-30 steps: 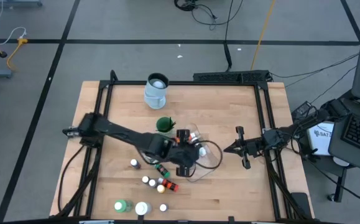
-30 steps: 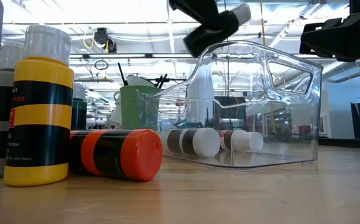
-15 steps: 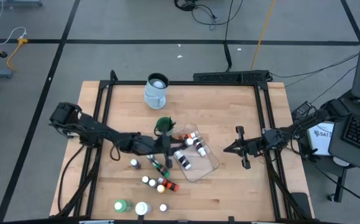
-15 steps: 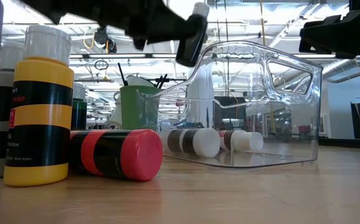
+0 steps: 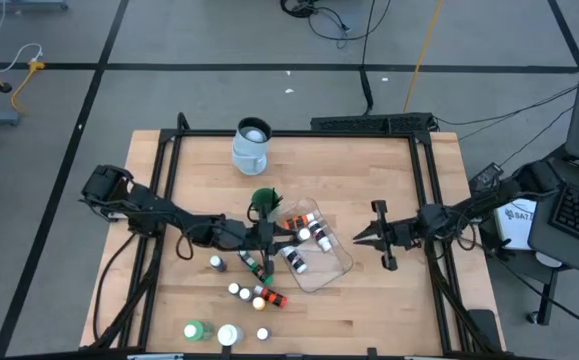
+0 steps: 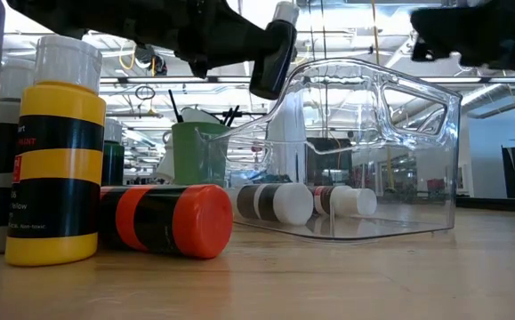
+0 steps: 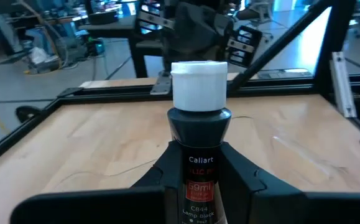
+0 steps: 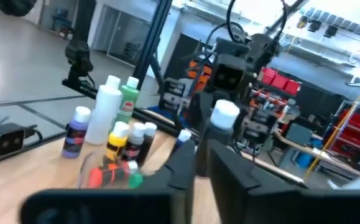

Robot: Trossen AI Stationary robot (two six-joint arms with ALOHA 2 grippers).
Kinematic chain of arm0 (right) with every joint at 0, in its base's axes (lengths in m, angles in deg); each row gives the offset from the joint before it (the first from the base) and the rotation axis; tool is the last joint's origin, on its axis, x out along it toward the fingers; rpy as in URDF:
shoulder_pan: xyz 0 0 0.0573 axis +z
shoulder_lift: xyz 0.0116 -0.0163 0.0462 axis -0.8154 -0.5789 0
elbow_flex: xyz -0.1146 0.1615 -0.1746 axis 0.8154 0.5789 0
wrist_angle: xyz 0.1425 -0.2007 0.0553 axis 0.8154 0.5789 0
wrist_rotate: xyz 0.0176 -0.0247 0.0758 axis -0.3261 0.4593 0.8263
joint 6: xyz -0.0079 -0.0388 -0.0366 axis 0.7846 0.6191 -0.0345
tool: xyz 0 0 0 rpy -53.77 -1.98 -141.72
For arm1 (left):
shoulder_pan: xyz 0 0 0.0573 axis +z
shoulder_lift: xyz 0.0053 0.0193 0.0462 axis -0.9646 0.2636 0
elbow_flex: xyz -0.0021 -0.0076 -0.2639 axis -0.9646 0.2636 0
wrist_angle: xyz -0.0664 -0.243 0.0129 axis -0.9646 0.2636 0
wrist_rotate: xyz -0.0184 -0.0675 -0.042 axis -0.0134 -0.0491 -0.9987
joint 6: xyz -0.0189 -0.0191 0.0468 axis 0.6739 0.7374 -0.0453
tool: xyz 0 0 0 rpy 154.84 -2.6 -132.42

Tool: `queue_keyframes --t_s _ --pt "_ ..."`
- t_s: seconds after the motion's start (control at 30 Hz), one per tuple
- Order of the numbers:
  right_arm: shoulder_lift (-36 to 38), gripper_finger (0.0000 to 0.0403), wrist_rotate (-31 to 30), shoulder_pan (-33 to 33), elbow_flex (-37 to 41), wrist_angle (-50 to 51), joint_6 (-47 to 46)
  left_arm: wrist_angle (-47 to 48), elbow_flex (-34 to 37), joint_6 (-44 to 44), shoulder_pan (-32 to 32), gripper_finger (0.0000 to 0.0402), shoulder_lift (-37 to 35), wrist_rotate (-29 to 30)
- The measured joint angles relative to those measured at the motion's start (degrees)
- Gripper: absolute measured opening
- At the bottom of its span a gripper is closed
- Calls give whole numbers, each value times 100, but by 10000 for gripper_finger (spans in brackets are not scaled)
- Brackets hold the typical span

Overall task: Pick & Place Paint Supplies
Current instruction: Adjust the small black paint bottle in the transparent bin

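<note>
**Left gripper holds a black paint bottle above the tub's edge**

The left gripper (image 7: 195,180) is clenched on a black paint bottle (image 7: 198,124) with a white cap; the left wrist view shows the bottle upright between the two fingers, cap clear of them. In the high view the left gripper (image 5: 266,237) sits over the middle of the tabletop (image 5: 369,180), at the near-left edge of the clear tub (image 5: 319,250). From the low view the bottle's white cap (image 6: 284,12) points up, just left of the tub's wall (image 6: 417,160).

Inside the tub lie a few white-capped bottles (image 5: 309,232) on their sides. More small bottles (image 5: 254,292) stand and lie on the tabletop just in front of the tub, among them a yellow one (image 6: 57,169) standing and a red-orange one (image 6: 173,220) lying down. A green cup with brushes (image 5: 264,200) stands beside the tub, and a green bottle (image 5: 195,330) and a white jar (image 5: 228,335) stand near the front edge. A pale jug (image 5: 251,145) stands toward the back.

The right gripper (image 5: 361,238) hovers just right of the tub, empty; its fingers stand close together with a narrow gap in the right wrist view, and I cannot tell more of their state.
</note>
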Motion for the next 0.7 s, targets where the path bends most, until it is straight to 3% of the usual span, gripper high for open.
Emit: queue_keyframes --t_s 0.23,0.47,0.7 --pt "-1237 142 862 -536 -1568 1263 -10 -29 0 -237 10 56 1 -262" --pt "-2335 217 1231 -916 -2302 623 45 -46 0 -435 -75 56 1 -289" --pt "-2949 228 2408 -1472 -2320 -854 -882 -20 0 -499 -76 56 1 -289"
